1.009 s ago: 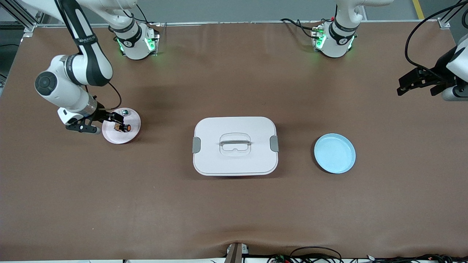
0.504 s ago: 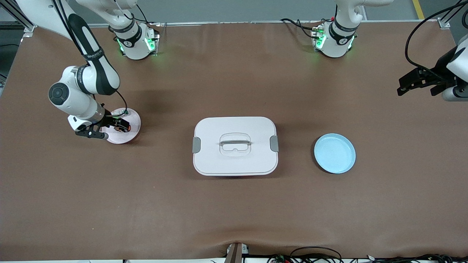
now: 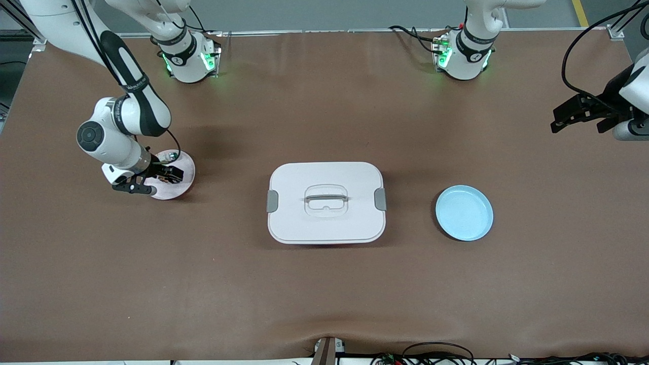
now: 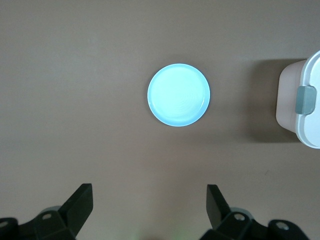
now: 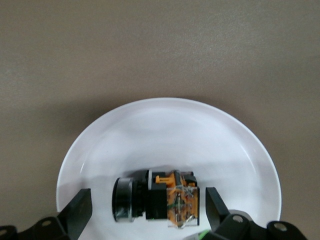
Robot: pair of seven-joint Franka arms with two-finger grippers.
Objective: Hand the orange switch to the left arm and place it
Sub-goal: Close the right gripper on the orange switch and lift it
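Switch (image 5: 156, 201) on plate (image 5: 200, 130)

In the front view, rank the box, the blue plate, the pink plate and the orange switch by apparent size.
1. box
2-3. blue plate and pink plate: look alike, the pink one partly hidden
4. orange switch

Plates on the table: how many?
2. A pink plate sits toward the right arm's end, under the open right gripper, with the orange switch lying on it. A blue plate sits beside the box, toward the left arm's end.
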